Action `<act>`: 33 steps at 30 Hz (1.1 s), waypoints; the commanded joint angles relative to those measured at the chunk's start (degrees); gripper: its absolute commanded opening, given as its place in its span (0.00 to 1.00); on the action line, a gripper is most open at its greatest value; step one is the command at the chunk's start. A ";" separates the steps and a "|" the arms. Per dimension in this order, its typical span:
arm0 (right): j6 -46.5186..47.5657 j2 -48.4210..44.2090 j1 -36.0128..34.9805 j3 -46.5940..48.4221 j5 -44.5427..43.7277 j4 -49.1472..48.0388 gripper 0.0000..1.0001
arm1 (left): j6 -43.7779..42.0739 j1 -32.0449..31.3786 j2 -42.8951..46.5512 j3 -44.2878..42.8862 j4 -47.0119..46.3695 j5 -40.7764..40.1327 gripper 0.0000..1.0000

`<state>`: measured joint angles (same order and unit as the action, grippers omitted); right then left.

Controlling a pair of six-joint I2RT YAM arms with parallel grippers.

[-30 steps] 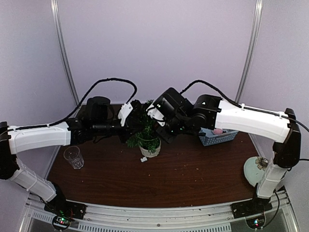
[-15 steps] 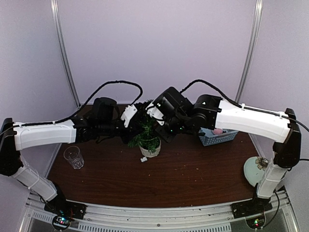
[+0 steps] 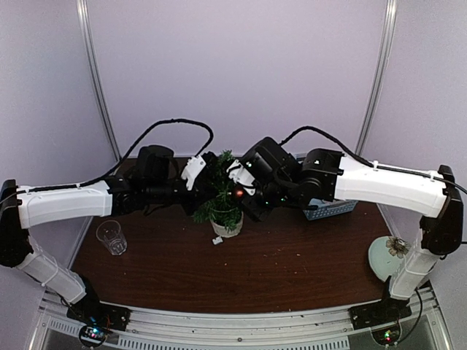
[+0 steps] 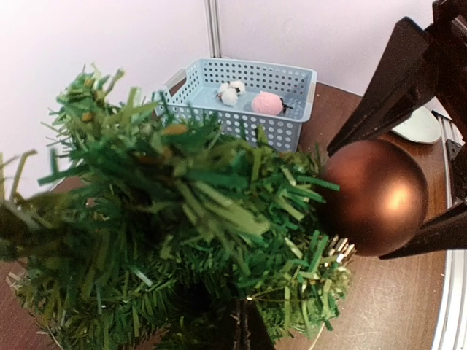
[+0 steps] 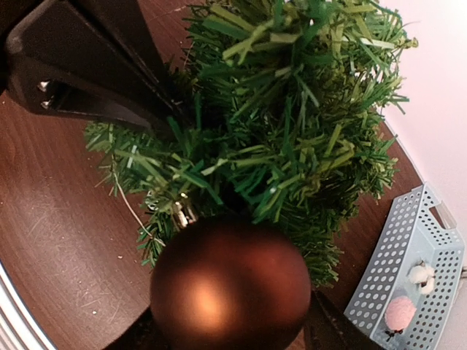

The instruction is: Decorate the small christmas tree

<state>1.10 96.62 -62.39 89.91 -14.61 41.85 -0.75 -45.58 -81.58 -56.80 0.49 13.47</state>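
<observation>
The small christmas tree point(image 3: 219, 195) stands in its white pot point(image 3: 227, 226) mid-table. My left gripper point(image 3: 204, 169) reaches into its top from the left. In the left wrist view that gripper point(image 4: 246, 310) is shut deep in the sprigs point(image 4: 182, 219), and a thin gold thread point(image 4: 292, 301) starts at its tips. A shiny brown ball point(image 4: 376, 197) rests against the tree's right side, its gold cap among the needles. My right gripper point(image 3: 242, 191) flanks the ball point(image 5: 230, 292) with its dark fingers point(image 4: 398, 80) parted on either side.
A light-blue basket point(image 3: 328, 208) holding pink and white pom-poms point(image 4: 266, 103) sits behind the right arm. A clear glass point(image 3: 111, 237) stands at the left. A pale round dish point(image 3: 387, 257) lies at the right edge. A small white scrap point(image 3: 217, 240) lies by the pot.
My left gripper is still in the treetop. The right arm has shifted slightly right, and the brown ball now shows beside the tree in the top view.
</observation>
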 commanded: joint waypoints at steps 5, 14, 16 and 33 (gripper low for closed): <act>-0.14 -3.51 -0.97 -1.31 0.15 -0.73 0.65 | 0.18 0.14 0.82 -0.31 -2.24 0.27 0.00; 0.84 -7.07 -1.25 -4.34 2.68 -1.89 0.85 | -0.04 0.14 1.71 -0.51 -0.84 -0.64 0.19; 1.08 -8.12 -1.33 -5.54 3.93 -2.61 0.87 | -0.04 0.14 1.88 -0.43 -0.84 -0.73 0.21; 0.96 -12.80 0.87 -10.06 6.21 -6.55 0.88 | 0.57 0.14 7.60 1.86 2.20 -2.20 0.52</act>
<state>2.63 87.33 -63.05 81.25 -9.23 37.87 -0.71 -45.58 -77.14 -56.23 3.03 12.47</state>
